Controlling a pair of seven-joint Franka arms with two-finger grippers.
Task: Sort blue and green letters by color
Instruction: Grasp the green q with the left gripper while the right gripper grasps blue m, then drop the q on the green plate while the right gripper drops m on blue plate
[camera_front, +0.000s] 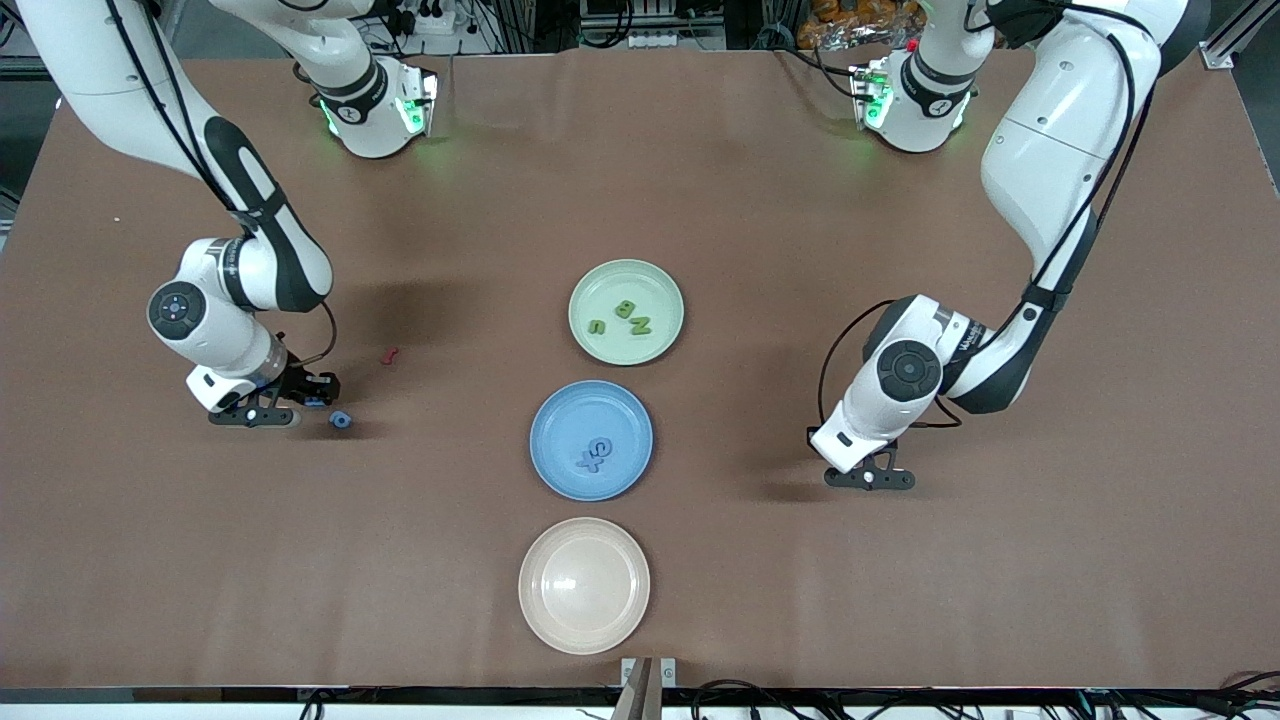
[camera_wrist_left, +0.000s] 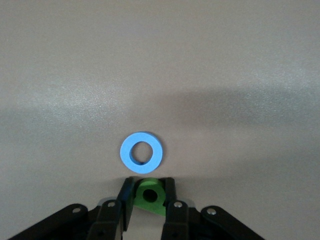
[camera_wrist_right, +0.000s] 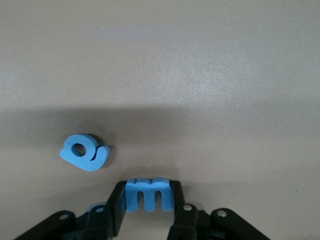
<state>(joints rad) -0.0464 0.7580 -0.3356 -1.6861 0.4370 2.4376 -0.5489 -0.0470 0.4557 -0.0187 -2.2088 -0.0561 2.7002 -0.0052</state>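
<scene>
Fingers of right gripper (camera_wrist_right: 148, 200) clamp a flat blue letter m (camera_wrist_right: 148, 194) low over the brown desk (camera_front: 900, 600), a blue letter a (camera_wrist_right: 84, 152) lying beside; fingers of left gripper (camera_wrist_left: 150, 200) clamp a green ring-shaped letter (camera_wrist_left: 150, 195), a blue ring letter O (camera_wrist_left: 142, 152) lying just beside.

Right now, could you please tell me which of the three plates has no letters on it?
The beige plate, nearest the front camera; the blue plate holds blue letters and the green plate green letters.
</scene>
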